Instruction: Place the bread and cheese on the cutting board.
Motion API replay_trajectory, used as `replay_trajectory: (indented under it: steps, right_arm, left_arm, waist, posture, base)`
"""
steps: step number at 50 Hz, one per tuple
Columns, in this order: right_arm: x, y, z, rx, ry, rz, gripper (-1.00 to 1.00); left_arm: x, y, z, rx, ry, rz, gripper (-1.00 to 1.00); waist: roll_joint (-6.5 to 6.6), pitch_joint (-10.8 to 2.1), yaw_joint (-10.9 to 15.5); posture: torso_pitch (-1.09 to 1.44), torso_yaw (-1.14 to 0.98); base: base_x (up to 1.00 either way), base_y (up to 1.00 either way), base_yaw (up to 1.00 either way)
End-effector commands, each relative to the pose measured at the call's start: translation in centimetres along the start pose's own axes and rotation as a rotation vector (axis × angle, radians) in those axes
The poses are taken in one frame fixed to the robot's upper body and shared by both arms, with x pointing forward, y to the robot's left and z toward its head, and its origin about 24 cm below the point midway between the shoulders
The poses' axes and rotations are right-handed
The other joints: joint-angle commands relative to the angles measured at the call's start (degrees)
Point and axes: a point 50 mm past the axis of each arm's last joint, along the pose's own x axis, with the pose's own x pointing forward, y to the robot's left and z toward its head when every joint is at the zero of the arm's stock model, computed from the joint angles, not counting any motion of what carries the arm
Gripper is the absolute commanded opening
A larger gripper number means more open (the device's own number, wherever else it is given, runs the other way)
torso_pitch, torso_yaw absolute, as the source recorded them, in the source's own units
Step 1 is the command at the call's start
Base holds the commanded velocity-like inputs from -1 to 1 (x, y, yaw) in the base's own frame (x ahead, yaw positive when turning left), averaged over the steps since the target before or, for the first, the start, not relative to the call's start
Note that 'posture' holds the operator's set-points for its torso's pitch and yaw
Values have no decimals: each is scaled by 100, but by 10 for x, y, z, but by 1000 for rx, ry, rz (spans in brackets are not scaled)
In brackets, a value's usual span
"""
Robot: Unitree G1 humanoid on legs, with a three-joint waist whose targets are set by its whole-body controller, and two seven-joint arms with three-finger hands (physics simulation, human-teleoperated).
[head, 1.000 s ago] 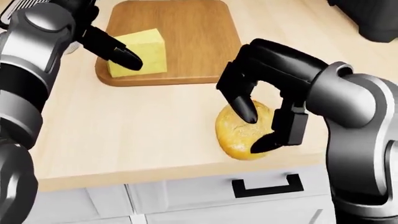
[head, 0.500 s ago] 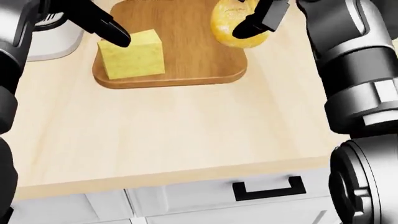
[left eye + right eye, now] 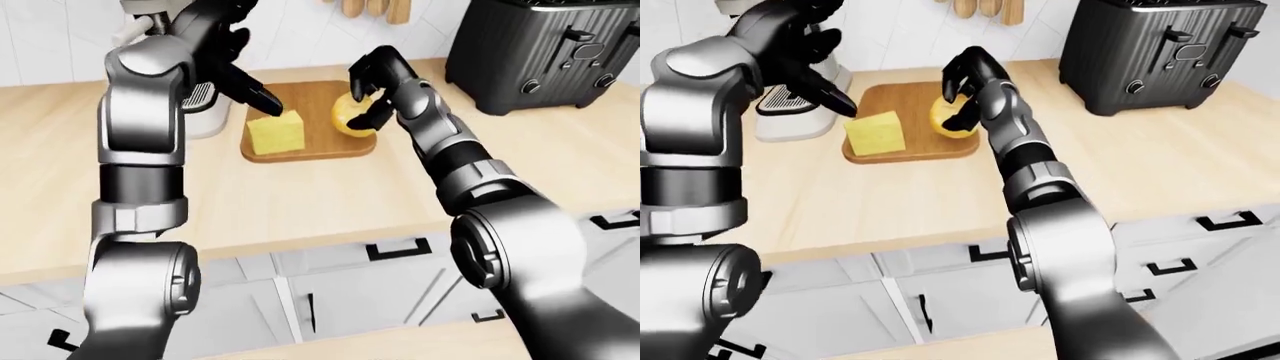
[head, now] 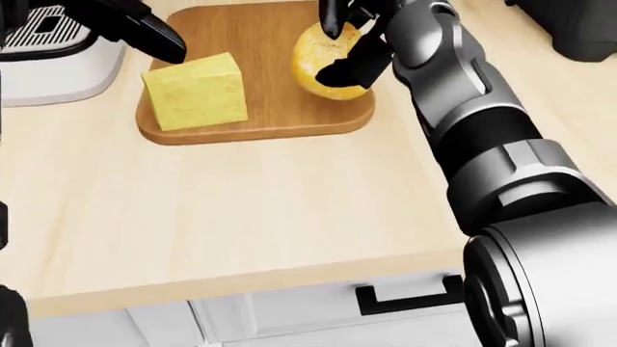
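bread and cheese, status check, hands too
Right hand shut on bread, over cutting board. Cheese on board; left hand open just above it. Nothing blocking.

Worktop [image 4: 241, 217]: bare across the lower half of the head view, open to a hand.
Cutting board [image 4: 260, 43], upper centre: cheese [image 4: 196, 92] fills its left part, bread [image 4: 323, 61] its right, a bare strip between.
White appliance [image 4: 53, 58], upper left: touching or just beside the board.
Black toaster [image 3: 540, 52], upper right of the left-eye view: well apart.
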Motion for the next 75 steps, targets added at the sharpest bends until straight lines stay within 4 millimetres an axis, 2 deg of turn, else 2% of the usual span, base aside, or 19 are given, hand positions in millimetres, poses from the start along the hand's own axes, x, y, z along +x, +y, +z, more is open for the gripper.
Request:
replay_trajectory:
  steps: [1,19,28,41,42,43,44,46,47,48,49,50,51,55,68,75]
  right_arm:
    - [2,-19,27,1,-98,-75,-100]
    - [2,-4,25,25,-97,-42,-100]
    - [1,3,14,16,-62,-47,-100]
    - [-1,9,9,-10,-77,-58,-100]
    - [-1,9,8,-11,-74,-58,-95]
    - [-1,10,7,-13,-71,-58,-62]
    - [-1,10,6,-13,-69,-59,-38]
    - [-1,11,6,-14,-66,-55,-7]
    - [-1,11,6,-15,-67,-54,33]
    - [-1,11,6,-16,-68,-54,44]
    - [-1,11,6,-16,-68,-54,44]
    - [-1,11,6,-16,-68,-54,71]
    - [-1,11,6,-17,-68,-54,84]
    - [-1,11,6,-17,-65,-55,100]
    - [-1,8,6,-8,-81,-62,100]
    - [-3,3,-1,33,-100,-80,100]
  left_arm:
    - [-11,4,16,-5,-53,18,100]
    - [-36,-6,15,-17,-69,1,100]
    - [-39,-9,10,-25,-68,-3,100]
    - [-40,-11,5,-31,-66,-9,100]
    - [-40,-12,5,-31,-66,-10,100]
    - [-40,-12,5,-32,-65,-10,100]
    - [-40,-12,5,-31,-65,-11,100]
    - [-40,-12,4,-32,-64,-11,100]
    - [-40,-12,4,-32,-64,-11,100]
    - [-41,-12,4,-32,-65,-11,100]
    - [-41,-12,5,-32,-65,-11,100]
    - [-41,-11,5,-33,-67,-11,100]
    - [-41,-11,5,-33,-67,-11,100]
    - [-42,-12,4,-34,-69,-12,100]
    - [-46,-14,5,-43,-78,-6,100]
    - [-59,-19,9,-63,-107,3,100]
  waist:
    - [10,-204,5]
    - [-12,-204,34]
    - [-15,-224,51]
    - [-23,-244,66]
    - [-23,-245,67]
    - [-24,-247,68]
    - [-23,-247,68]
    - [-26,-252,68]
    - [-26,-253,70]
    - [-27,-254,70]
    - [-27,-256,70]
    - [-27,-256,70]
    - [-28,-257,70]
    - [-29,-258,71]
    - [-22,-254,62]
    - [-28,-245,56]
  posture:
    - [0,0]
    - [0,0]
    - [0,0]
    - [0,0]
    - [0,0]
    - [0,0]
    - [0,0]
    - [0,0]
    - [0,0]
    - [0,0]
    - [0,0]
    - [0,0]
    - [0,0]
    - [0,0]
    - [0,0]
    - [0,0]
  base:
    - [0,0,0]
    - [0,0,0]
    - [0,0,0]
    - [0,0,0]
    - [0,0,0]
    - [0,0,0]
    - [0,0,0]
    - [0,0,0]
    - [0,0,0]
    - [0,0,0]
    - [0,0,0]
    - [0,0,0]
    - [0,0,0]
    - [0,0,0]
    - [0,0,0]
    - [0,0,0]
